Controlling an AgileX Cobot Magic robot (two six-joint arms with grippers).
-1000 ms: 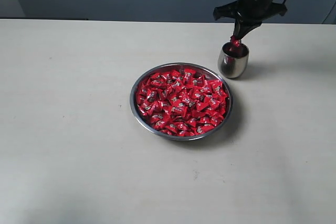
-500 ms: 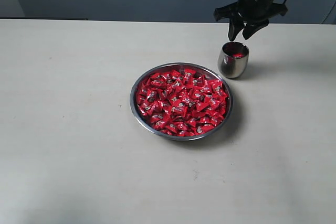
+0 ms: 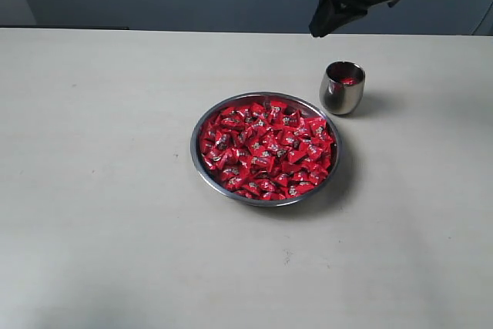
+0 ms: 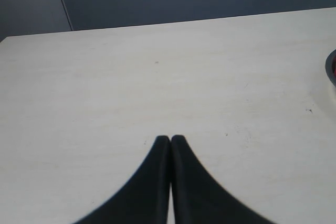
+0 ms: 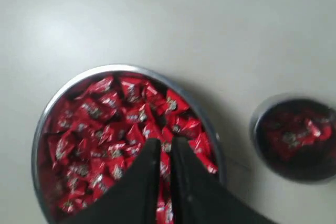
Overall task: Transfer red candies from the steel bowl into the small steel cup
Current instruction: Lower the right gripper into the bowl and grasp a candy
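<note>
Red candies (image 3: 266,148): a heap of small shiny red-wrapped sweets, each with a dark-and-white mark, fills the steel bowl (image 3: 193,144). A few more lie inside the small steel cup (image 3: 341,96).
Steel bowl: wide, shallow and round with a thin silver rim. It sits near the middle of the pale surface (image 3: 108,190).
Small steel cup: a rounded silver tumbler, upright, just beside the bowl's far right rim.
Right gripper (image 5: 165,141): black, held in the air above the surface, over the bowl's candies in its own wrist view. The jaws are drawn almost together with only a thin slit between the tips, gripping nothing.
Left gripper (image 4: 169,139): black jaws closed, tips touching, over bare surface.
</note>
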